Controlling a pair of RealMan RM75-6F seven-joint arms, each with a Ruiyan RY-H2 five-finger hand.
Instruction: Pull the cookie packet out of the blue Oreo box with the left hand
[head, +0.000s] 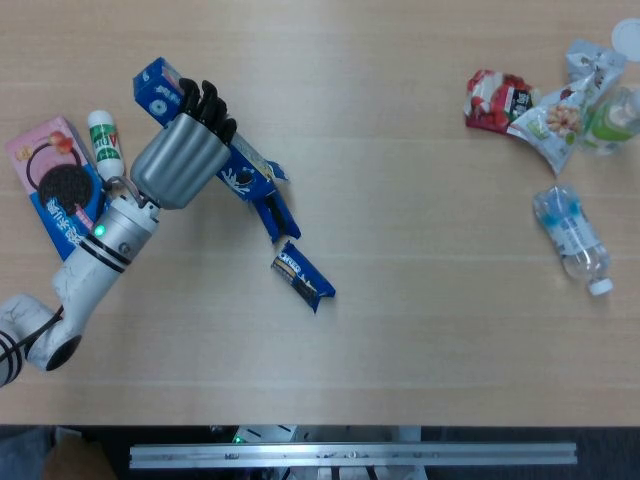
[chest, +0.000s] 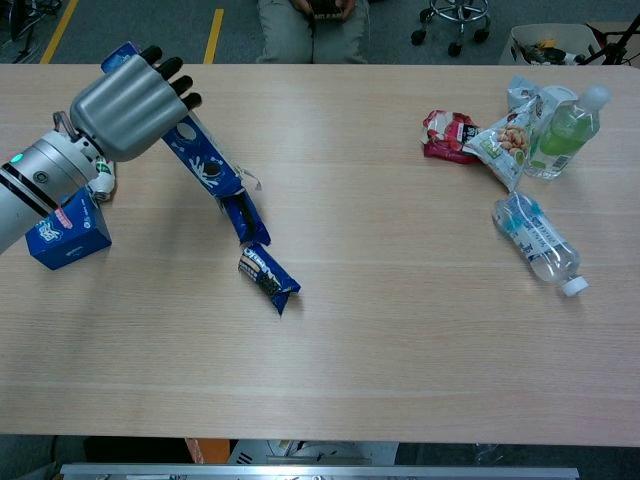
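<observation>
One silver left hand (head: 180, 160) with black fingers is clamped around the long blue Oreo box (head: 215, 160), holding it tilted above the light wooden table (head: 400, 330) with its open end hanging low. Lying flat just beyond that open end, apart from the box, is the small blue cookie packet (head: 303, 276). Well to the right sit a clear plastic water bottle (head: 572, 236) and a red snack bag (head: 497, 100).
</observation>
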